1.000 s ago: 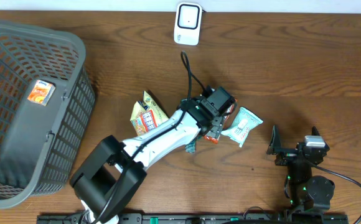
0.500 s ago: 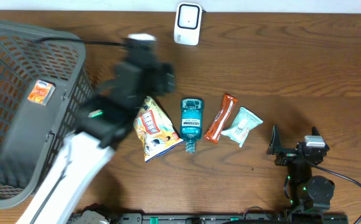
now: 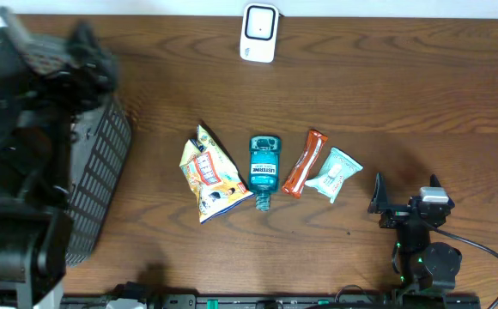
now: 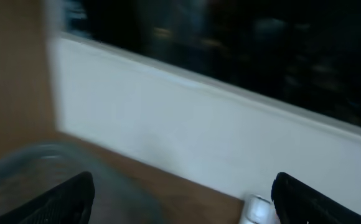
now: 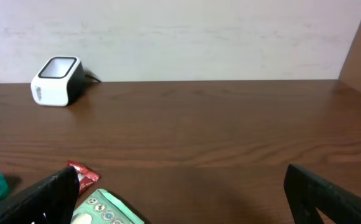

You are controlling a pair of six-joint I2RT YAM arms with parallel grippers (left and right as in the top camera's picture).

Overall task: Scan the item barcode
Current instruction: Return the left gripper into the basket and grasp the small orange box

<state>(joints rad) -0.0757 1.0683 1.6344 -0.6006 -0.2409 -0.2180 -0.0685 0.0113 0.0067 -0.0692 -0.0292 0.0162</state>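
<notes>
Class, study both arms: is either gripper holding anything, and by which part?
Nothing is held. The left gripper stands open on empty air, and the right gripper is open too, with nothing between its fingers.

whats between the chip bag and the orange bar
The teal mouthwash bottle, lying flat between the chip bag and the orange bar; the overhead view shows it.

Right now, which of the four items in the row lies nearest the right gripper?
The pale green packet, at the row's right end; the orange bar, teal bottle and yellow bag lie farther from the right gripper.
</notes>
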